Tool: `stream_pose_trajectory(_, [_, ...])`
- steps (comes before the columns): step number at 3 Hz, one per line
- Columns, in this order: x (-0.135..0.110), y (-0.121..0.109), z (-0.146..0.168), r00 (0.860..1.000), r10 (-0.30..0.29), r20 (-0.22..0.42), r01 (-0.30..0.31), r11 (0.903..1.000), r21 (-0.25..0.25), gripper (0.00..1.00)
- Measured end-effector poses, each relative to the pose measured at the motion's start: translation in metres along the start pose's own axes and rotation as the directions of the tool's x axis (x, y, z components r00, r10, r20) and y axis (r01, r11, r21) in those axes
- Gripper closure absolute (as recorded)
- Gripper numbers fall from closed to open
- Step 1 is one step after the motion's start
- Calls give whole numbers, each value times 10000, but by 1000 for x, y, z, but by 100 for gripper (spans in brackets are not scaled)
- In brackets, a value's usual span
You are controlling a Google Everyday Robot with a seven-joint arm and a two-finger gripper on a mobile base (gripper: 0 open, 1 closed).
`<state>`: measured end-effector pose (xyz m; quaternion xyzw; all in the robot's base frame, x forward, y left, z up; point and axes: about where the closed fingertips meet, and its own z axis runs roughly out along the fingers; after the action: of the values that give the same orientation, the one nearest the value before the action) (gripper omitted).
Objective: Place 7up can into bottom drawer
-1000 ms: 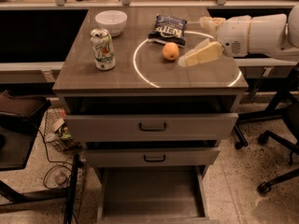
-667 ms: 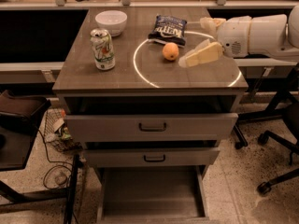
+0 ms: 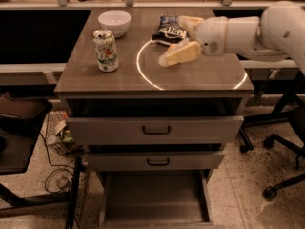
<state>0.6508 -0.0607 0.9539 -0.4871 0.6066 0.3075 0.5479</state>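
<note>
1. Standing pulled out at floor level, the bottom drawer (image 3: 153, 197) shows only its plain grey floor.
2. Two upper drawers with dark handles, the top drawer (image 3: 156, 129) and the middle drawer (image 3: 157, 161), each sit slightly out from the cabinet; their insides are not visible.
3. A white bowl (image 3: 114, 22) stands at the back left of the cabinet top (image 3: 209, 78); its inside looks plain white, though its floor is hard to see from this angle.
4. On the floor to the left, a wire basket (image 3: 58, 131) holds some crumpled litter.
5. The 7up can (image 3: 106, 50) stands upright on the cabinet top's left side, just in front of the bowl and well apart from the gripper.
6. The gripper (image 3: 184, 37) hovers over the middle of the cabinet top beside a dark chip bag (image 3: 168, 28), its two cream fingers spread wide and holding nothing.
7. Compared with a second ago, the gripper has shifted left toward the can. Its lower finger now covers the orange (image 3: 168, 46) that lay in plain sight before. The can, bowl, bag and drawers have not moved.
</note>
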Motion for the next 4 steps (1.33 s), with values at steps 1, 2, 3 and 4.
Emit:
stream_pose_trajectory(1, [-17,4,44,9983,-192,545,235,9966,-795,0])
stream_pose_trajectory(2, [-31,4,85,9980,-472,432,513,9937,-997,0])
stream_pose_trajectory(3, [-35,-1,116,9979,-646,35,647,9941,-869,0])
stream_pose_trajectory(4, [-30,-8,145,9990,-401,192,417,9950,-913,0])
